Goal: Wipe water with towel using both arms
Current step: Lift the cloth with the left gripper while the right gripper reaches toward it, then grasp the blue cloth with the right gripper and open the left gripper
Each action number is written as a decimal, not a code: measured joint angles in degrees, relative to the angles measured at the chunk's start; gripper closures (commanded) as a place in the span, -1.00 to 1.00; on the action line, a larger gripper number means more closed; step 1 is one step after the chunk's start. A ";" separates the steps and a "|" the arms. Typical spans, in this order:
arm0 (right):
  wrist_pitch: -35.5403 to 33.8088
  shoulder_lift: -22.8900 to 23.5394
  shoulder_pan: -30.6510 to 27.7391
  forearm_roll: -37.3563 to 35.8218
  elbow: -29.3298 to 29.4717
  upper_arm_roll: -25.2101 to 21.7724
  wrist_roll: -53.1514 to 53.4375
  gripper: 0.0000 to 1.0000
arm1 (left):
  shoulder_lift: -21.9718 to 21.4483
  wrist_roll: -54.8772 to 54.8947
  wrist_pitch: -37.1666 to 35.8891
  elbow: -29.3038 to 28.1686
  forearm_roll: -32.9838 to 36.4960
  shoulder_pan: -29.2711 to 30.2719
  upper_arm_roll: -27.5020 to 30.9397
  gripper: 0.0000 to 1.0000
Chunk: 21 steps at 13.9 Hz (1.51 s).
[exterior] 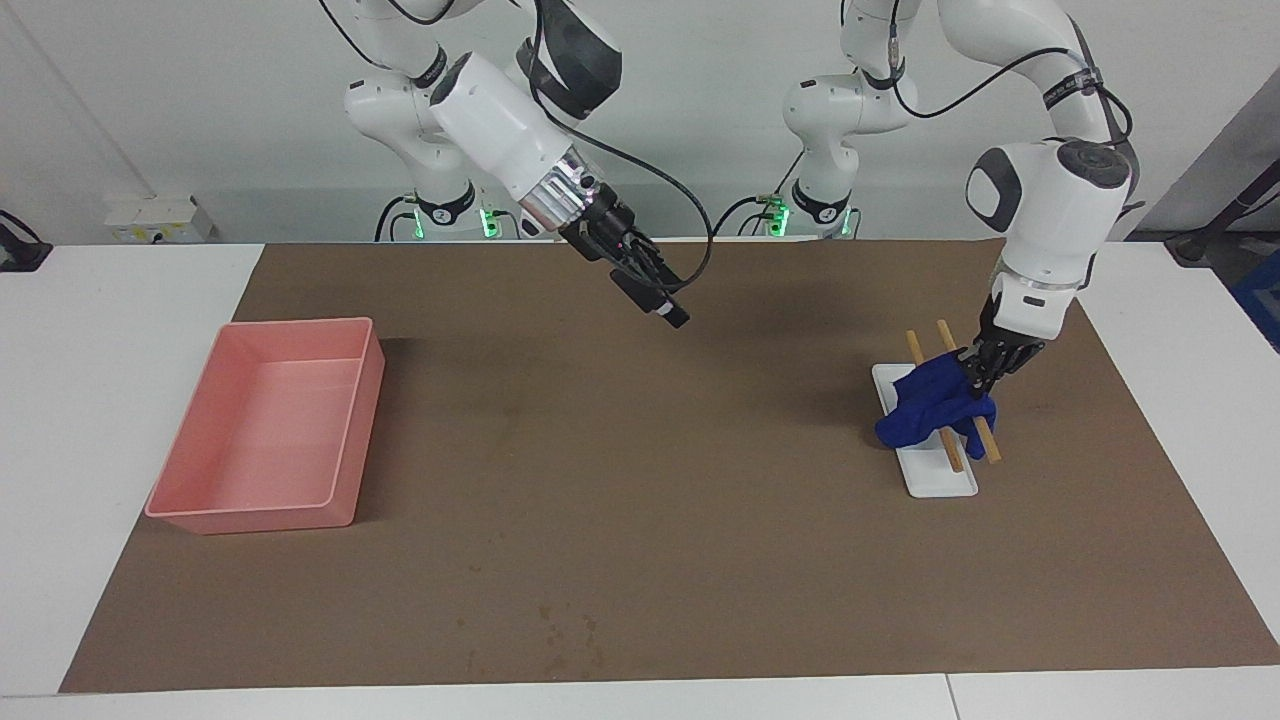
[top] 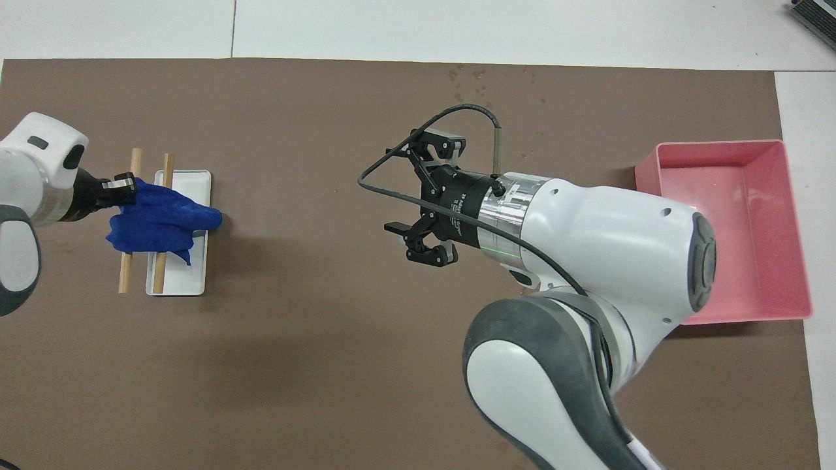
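Observation:
The blue towel (exterior: 930, 410) lies bunched over two wooden sticks (exterior: 985, 442) and a small white dish (exterior: 940, 482) at the left arm's end of the mat. My left gripper (exterior: 975, 375) is shut on the towel's edge nearer the robots. It also shows in the overhead view (top: 124, 189), gripping the towel (top: 160, 222). My right gripper (exterior: 670, 310) hangs in the air over the middle of the mat, open and empty, as the overhead view (top: 418, 192) shows. Small water drops (exterior: 565, 625) dot the mat near its edge farthest from the robots (top: 483, 78).
A pink tray (exterior: 250, 518) stands empty at the right arm's end of the mat (top: 718, 147). The brown mat (exterior: 640, 480) covers most of the white table.

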 measured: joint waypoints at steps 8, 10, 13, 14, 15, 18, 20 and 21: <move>5.51 3.29 6.73 0.12 0.06 0.01 4.08 -1.00 | -1.53 -48.18 -9.46 11.41 -15.85 -1.50 -4.84 1.00; 6.46 3.46 7.86 0.14 0.06 0.02 4.08 -1.00 | -2.31 -56.40 -10.82 12.36 -22.59 -1.57 -5.75 1.00; 6.72 3.57 8.31 0.20 0.06 -0.01 4.10 -1.00 | -4.56 -66.47 -12.79 12.49 -27.01 -1.59 -7.37 1.00; 6.73 3.58 8.31 0.20 0.07 -0.04 4.10 -1.00 | -5.08 -69.68 -13.40 12.49 -27.22 -1.62 -8.54 1.00; 6.73 3.58 8.31 0.20 0.07 -0.07 4.10 -1.00 | -5.46 -72.39 -14.17 12.49 -27.54 -1.65 -9.95 1.00; 6.78 3.58 8.33 0.21 0.30 -0.08 4.11 -1.00 | -6.24 -77.83 -15.40 12.47 -28.56 -2.06 -13.69 1.00; 6.78 3.59 8.58 0.23 0.33 -0.07 4.17 -1.00 | -6.50 -79.43 -15.56 12.47 -28.67 -2.93 -14.64 1.00; 6.78 3.60 8.65 0.23 0.33 -0.07 4.17 -0.99 | -6.62 -79.75 -15.71 12.47 -28.68 -3.61 -14.68 1.00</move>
